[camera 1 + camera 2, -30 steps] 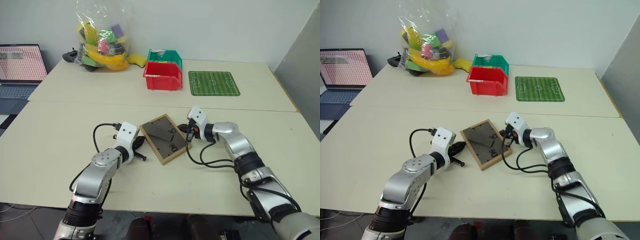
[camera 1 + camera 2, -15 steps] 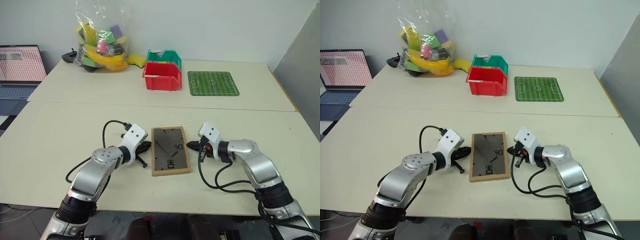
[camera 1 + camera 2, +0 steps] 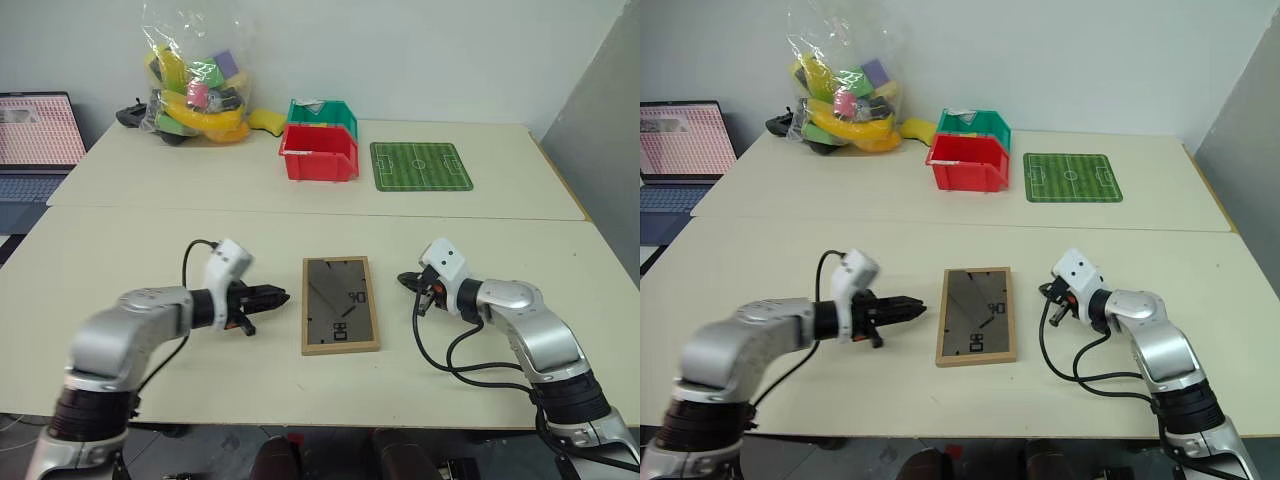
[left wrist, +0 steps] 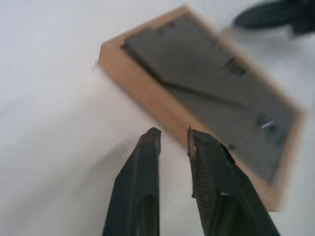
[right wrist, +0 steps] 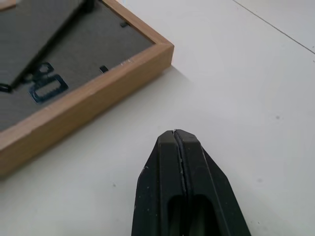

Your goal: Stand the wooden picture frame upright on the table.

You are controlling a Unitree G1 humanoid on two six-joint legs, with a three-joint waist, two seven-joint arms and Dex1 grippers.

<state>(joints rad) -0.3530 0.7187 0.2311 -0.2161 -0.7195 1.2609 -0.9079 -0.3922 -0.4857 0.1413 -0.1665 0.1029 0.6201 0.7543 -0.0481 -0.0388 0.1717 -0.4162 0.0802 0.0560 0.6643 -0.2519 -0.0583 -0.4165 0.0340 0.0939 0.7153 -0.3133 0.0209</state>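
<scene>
Left gripper (image 3: 281, 296) has its fingers slightly parted with nothing between them, tips aimed at the wooden picture frame (image 3: 340, 304), which lies flat, back panel up, just beyond the tips and not touching. Right gripper (image 3: 404, 279) has its fingers pressed together, empty, pointing at the frame's opposite long edge from near by, apart from it. So the frame rests on the table (image 3: 300, 230) between the two grippers.
</scene>
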